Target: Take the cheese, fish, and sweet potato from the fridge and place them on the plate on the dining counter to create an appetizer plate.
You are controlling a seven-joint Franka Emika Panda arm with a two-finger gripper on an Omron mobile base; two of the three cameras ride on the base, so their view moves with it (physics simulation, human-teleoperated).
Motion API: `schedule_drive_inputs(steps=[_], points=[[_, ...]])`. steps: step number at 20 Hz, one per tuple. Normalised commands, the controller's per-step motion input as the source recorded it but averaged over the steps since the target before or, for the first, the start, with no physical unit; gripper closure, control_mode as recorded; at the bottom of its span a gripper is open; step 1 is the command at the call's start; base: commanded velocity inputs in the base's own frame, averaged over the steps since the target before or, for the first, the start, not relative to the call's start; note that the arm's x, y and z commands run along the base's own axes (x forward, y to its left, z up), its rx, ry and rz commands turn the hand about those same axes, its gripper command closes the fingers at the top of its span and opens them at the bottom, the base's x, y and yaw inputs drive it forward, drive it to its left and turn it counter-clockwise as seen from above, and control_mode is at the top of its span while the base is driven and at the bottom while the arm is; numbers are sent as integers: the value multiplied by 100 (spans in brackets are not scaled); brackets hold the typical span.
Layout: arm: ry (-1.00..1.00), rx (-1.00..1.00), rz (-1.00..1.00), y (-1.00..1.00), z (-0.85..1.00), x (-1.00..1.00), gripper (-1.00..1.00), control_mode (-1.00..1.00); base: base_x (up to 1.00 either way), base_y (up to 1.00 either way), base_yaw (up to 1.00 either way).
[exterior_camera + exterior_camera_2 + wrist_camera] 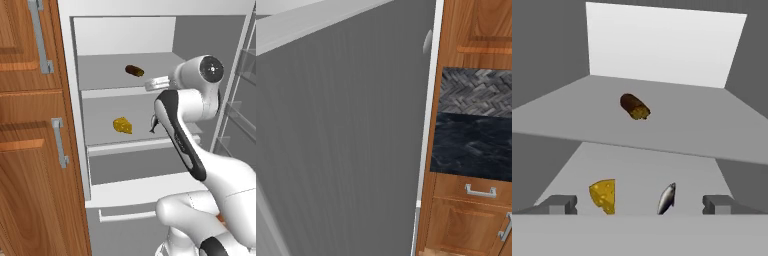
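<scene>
The gripper (640,205) stands wide open and empty, facing into the fridge (125,35). On the shelf just ahead, the cheese (604,196), a yellow-orange wedge with holes, lies at 11 o'clock of the jaws, and the fish (666,198), slender and dark grey, at 1 o'clock. The sweet potato (634,106), a dark brown lump with a yellowish end, lies one shelf up, at 12 o'clock. No writing shows.

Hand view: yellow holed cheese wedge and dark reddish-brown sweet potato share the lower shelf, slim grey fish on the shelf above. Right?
No. The slim grey fish lies beside the yellow holed cheese wedge on the lower shelf; the dark reddish-brown sweet potato is on the shelf above. The hand view shows it.
</scene>
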Motion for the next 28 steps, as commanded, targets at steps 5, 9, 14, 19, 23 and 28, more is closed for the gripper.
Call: schedule_drive_inputs(steps=[5, 9, 14, 19, 23, 28], points=[[0, 0, 0, 10, 0, 26, -100, -100, 0, 0, 0], [0, 0, 0, 6, 0, 28, -100, -100, 0, 0, 0], [1, 0, 0, 0, 0, 28, -100, -100, 0, 0, 0], [2, 0, 0, 0, 0, 32, -100, -100, 0, 0, 0], [4, 0, 0, 0, 0, 30, -100, -100, 0, 0, 0], [8, 0, 0, 0, 0, 33, -100, -100, 0, 0, 0]])
